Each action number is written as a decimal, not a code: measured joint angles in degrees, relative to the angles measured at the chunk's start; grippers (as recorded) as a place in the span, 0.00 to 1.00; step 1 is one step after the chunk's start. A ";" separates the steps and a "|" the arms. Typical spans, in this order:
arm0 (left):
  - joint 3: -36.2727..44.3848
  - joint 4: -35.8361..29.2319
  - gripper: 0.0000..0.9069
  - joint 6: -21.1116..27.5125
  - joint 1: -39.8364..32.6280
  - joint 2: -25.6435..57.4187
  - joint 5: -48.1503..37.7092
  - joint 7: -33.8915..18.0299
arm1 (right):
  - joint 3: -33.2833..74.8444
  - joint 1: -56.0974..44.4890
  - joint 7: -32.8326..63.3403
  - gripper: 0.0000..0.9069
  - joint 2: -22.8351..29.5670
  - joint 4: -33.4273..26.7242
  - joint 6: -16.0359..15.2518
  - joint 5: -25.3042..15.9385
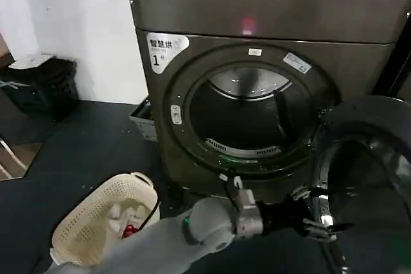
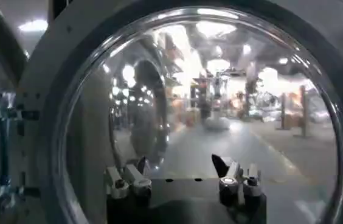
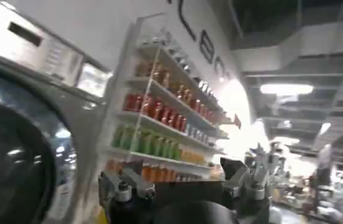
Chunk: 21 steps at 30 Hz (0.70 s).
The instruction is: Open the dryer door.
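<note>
1. The dryer point(image 1: 270, 62) stands with its drum opening uncovered; a pink light glows on its top panel
2. The door point(image 1: 369, 165) is swung out to the robot's right of the opening, its inner side facing left
3. The left gripper point(image 1: 319, 213) reaches across to the door's lower inner edge, fingers spread apart and holding nothing
4. The right gripper point(image 3: 187, 182) is raised beside a neighbouring machine, jaws apart and empty
5. A basket point(image 1: 106, 213) sits on the floor at lower left

The dryer door point(image 1: 369, 171) runs off the right edge, and the left gripper point(image 1: 319, 217) hides part of its rim.
</note>
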 joint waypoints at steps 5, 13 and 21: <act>2.14 3.09 1.00 -0.09 -1.86 -3.04 0.31 -1.21 | 3.57 -0.57 0.89 1.00 -1.03 -1.66 -0.21 -0.01; 3.89 7.09 1.00 -2.27 -4.35 -7.44 2.03 -3.51 | 7.74 -1.51 0.87 1.00 -1.64 -2.77 -0.23 -0.31; 5.40 11.09 1.00 -4.01 -5.64 -11.23 3.18 -6.56 | 9.05 -1.66 1.01 1.00 -2.18 -3.14 0.03 -0.27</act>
